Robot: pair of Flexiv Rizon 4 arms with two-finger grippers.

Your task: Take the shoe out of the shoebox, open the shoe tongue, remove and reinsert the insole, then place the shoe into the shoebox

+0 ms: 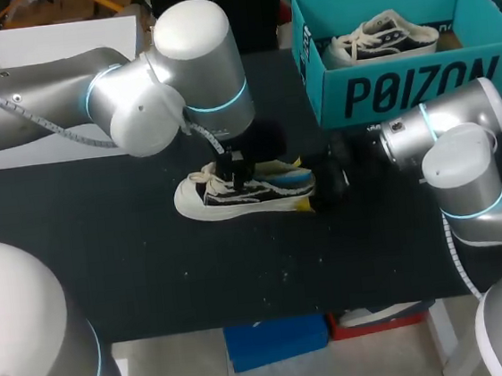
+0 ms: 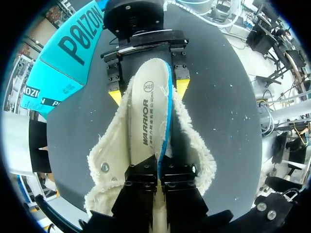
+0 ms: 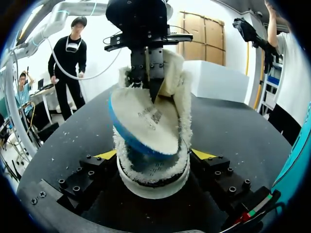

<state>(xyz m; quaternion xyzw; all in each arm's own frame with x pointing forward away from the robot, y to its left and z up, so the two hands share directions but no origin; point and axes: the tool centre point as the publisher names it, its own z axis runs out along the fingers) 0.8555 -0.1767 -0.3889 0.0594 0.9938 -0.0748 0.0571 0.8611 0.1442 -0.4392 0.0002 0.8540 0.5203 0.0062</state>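
While pinching the half-out insole (image 2: 146,111) in the tight-pressed jaws of the left gripper (image 2: 158,169), risks dragging the shoe (image 1: 265,195), mid tabletop (image 1: 152,270), out of the right gripper (image 3: 155,155) clamped on its heel, short of the far-right-corner shoebox (image 1: 330,90).

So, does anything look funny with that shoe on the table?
Yes. The insole sticks up crookedly, half out of the shoe, instead of lying flat inside. The left end effector is pinching it, and the right end effector grips the shoe's heel from both sides.
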